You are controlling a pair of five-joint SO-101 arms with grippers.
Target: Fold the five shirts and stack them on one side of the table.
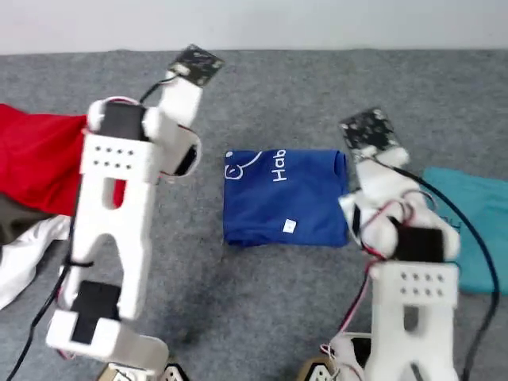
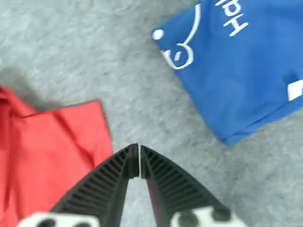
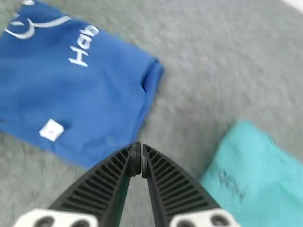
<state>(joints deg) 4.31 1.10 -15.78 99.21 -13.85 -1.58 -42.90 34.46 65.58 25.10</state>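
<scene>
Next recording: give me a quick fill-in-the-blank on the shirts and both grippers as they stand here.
1. The folded shirt with white print, mid-table between the arms, is ____ in colour.
2. The left gripper is ____ and empty, near the crumpled red shirt.
3. The flat teal shirt lies on the ____ arm's side of the grey felt table.
4. The right gripper holds ____.
Missing words: blue; shut; right; nothing.
</scene>
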